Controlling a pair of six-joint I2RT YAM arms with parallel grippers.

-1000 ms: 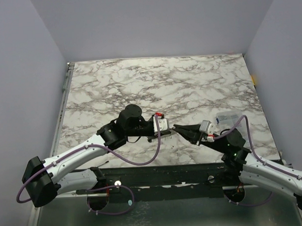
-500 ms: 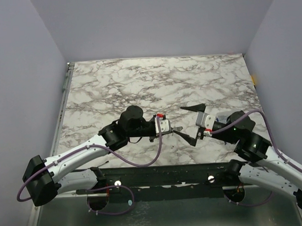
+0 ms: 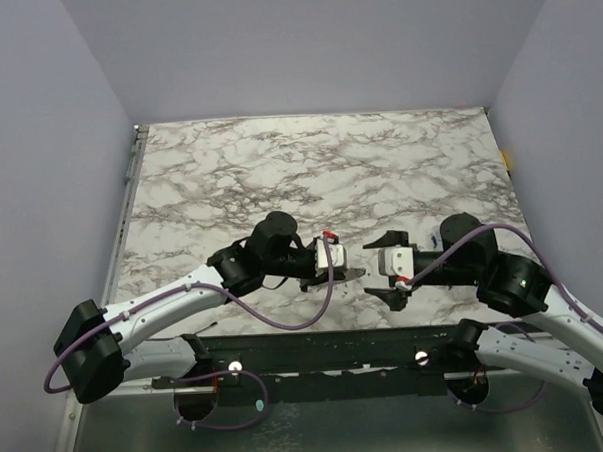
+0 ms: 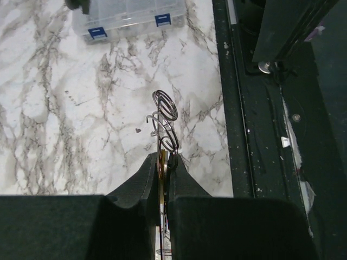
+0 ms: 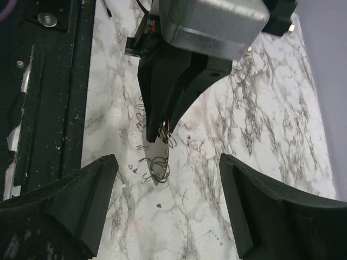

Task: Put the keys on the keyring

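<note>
My left gripper point(image 3: 350, 274) is shut on the keys point(image 4: 161, 161), a thin yellowish piece pinched edge-on between its fingers. The keyring point(image 4: 165, 106), thin grey wire loops, sticks out past the left gripper point(image 4: 162, 158) above the marble. In the right wrist view a flat grey blade of the keys point(image 5: 153, 147) pokes from the left fingers point(image 5: 162, 92), with the keyring point(image 5: 157, 167) loops hanging round it. My right gripper point(image 3: 390, 270) faces the left one, open. The right gripper point(image 5: 167, 162) stands wide to either side of the blade, touching nothing.
A clear plastic box point(image 4: 129, 15) with blue latches lies on the marble table point(image 3: 309, 166) beyond the ring. The black rail point(image 3: 327, 350) at the table's near edge runs just below both grippers. Purple walls close in the sides.
The right gripper has opened and let go at the left fingertips, then moved slightly to the right. The left arm shifted slightly down.
</note>
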